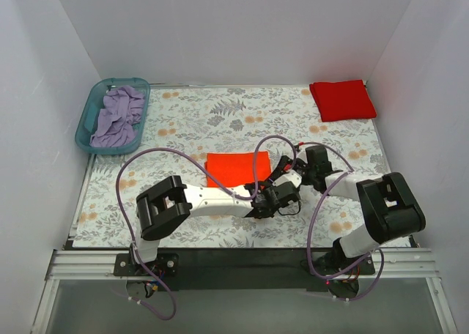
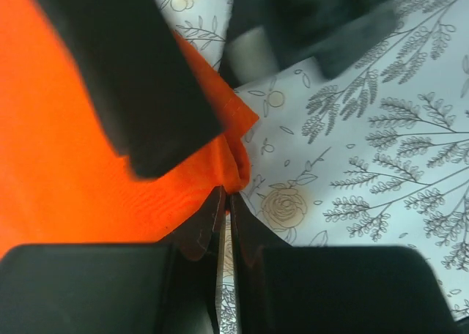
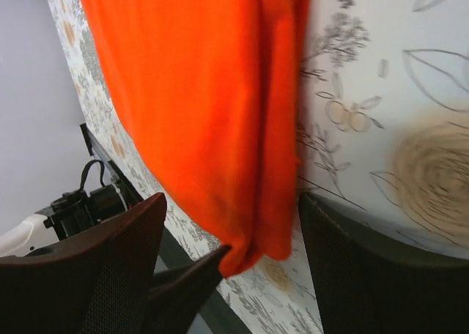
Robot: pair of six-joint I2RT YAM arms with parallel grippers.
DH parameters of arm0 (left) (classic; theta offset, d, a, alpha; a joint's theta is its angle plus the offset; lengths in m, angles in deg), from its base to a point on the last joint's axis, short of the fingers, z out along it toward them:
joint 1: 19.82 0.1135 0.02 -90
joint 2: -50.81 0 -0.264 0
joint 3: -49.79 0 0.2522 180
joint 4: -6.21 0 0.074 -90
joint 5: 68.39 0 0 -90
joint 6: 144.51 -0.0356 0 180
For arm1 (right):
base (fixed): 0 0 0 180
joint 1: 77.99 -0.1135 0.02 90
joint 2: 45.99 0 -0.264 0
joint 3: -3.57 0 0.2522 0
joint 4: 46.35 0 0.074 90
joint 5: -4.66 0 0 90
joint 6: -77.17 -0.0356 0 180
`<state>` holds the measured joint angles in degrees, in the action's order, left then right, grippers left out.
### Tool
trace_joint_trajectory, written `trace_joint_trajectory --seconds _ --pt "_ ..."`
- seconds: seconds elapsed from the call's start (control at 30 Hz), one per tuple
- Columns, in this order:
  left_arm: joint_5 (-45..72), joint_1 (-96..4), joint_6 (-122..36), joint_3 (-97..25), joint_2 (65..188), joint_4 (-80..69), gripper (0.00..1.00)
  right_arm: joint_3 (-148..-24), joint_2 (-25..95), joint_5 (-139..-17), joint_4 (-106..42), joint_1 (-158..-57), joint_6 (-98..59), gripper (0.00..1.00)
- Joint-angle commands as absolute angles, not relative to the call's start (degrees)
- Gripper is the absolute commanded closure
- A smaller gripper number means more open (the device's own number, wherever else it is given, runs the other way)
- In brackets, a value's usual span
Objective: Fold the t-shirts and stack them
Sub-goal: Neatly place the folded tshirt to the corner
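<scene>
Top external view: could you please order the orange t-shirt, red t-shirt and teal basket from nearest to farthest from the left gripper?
1. orange t-shirt: table centre, pinched by the left gripper.
2. red t-shirt: far right corner.
3. teal basket: far left corner.

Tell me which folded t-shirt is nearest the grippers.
The bright orange folded cloth t-shirt, in the middle; the deeper red cloth t-shirt lies in the far right corner.

Bright even light, soft shadows, blurry wrist close-ups
</scene>
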<state>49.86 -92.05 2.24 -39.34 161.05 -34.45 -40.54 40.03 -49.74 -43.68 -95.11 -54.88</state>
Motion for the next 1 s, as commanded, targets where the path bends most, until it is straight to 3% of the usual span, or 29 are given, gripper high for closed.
trace_joint_trajectory --seconds 0.0,0.1,0.3,0.53,0.67,0.8,0.9,0.97 --pt "50.1 -92.3 2.2 -39.9 155.8 -32.2 1.00 -42.5 43.2 -50.4 -49.6 -98.8 -57.0 0.21" --pt "50.7 -92.3 2.4 -39.9 155.1 -31.8 1.00 -43.0 44.9 -51.1 -50.4 -100.9 -57.4 0.23" --pt "50.8 -92.4 2.8 -39.7 154.5 -31.6 1.00 -43.4 47.5 -50.6 -50.9 -102.2 -56.5 0.39" --pt "49.9 -92.4 3.8 -39.5 154.3 -31.3 1.00 -44.8 48.6 -50.6 -50.4 -102.3 -52.9 0.78" --pt "49.6 -92.4 5.4 -39.5 153.1 -32.0 0.87 -47.4 48.3 -51.1 -46.9 -101.9 -47.9 0.98" --pt "49.5 -92.2 8.2 -41.9 150.7 -34.2 0.62 -54.4 48.9 -54.0 -35.6 -101.7 -36.9 0.99" --pt "49.4 -90.3 10.8 -42.6 147.6 -36.1 0.50 -61.7 50.2 -59.3 -25.1 -101.3 -28.0 0.99" --pt "48.8 -87.1 12.0 -42.3 145.7 -37.8 0.48 -65.6 51.3 -63.8 -20.6 -100.5 -24.4 0.99"
